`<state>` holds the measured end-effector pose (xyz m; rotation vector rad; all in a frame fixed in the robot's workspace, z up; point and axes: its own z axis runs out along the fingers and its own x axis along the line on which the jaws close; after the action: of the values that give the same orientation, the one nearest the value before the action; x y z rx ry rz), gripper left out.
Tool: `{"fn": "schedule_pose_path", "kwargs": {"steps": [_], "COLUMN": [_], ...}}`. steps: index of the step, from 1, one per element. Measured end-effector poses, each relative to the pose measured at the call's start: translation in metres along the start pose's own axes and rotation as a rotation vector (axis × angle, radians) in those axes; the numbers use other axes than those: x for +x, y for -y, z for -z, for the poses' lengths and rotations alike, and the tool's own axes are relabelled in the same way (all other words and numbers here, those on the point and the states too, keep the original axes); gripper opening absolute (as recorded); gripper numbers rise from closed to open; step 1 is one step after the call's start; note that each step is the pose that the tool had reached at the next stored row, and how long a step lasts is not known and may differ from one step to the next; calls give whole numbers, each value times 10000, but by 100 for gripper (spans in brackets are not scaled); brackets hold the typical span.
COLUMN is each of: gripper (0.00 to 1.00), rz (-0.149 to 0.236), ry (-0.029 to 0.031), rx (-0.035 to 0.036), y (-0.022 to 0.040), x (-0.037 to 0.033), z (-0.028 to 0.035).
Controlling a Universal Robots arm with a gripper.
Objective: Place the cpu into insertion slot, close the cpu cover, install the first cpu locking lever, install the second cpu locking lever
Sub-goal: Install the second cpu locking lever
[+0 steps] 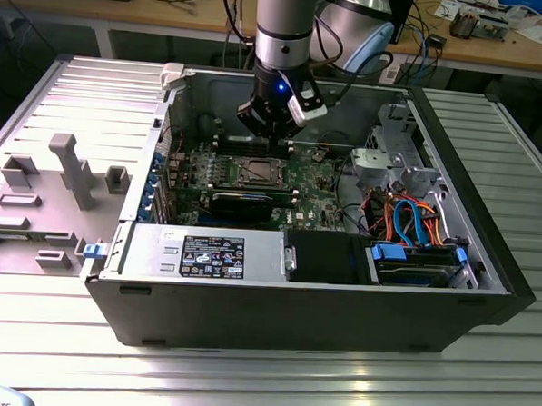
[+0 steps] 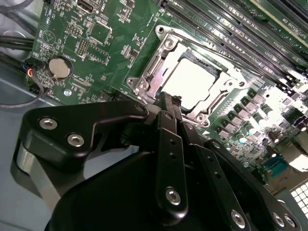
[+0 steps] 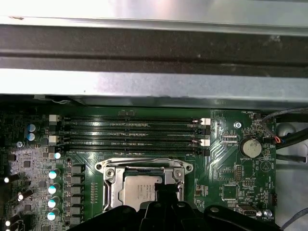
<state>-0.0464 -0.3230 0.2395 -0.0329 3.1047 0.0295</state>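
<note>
Gripper hangs low over the board, fingers pressed together to a narrow tip, pinching nothing that shows. Tip hovers clear above the slot, not touching it. Cpu lies seated in the slot, flat, silver top up, below the tip. Cover looks down around the cpu, framing it. Memory slots run long-ways beyond the socket, parallel to its far edge. Case wall behind them.
</note>
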Motion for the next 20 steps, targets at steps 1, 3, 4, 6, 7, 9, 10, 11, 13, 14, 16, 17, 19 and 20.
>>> {"fn": "schedule_pose_path", "kwargs": {"steps": [1,3,4,6,7,9,10,11,13,14,16,17,19,20], "gripper": [11,11,11,11,11,11,11,11,11,11,11,11,11,11], "rz": [0,2,1,1,1,1,2,1,3,1,2,2,0,1], "ry": [0,-1,-1,0,-1,-1,-1,-1,-1,-1,0,0,0,-2], "rx": [2,1,2,2,2,1,2,1,3,1,1,2,2,4], "y": [0,2,2,3,3,3,3,4,15,22,42,46,47,47], "x": [0,0,0,0,0,0,0,0,0,0,0,1,1,1], "z": [0,1,1,1,1,1,1,1,1,0,0,0,0,5]}}
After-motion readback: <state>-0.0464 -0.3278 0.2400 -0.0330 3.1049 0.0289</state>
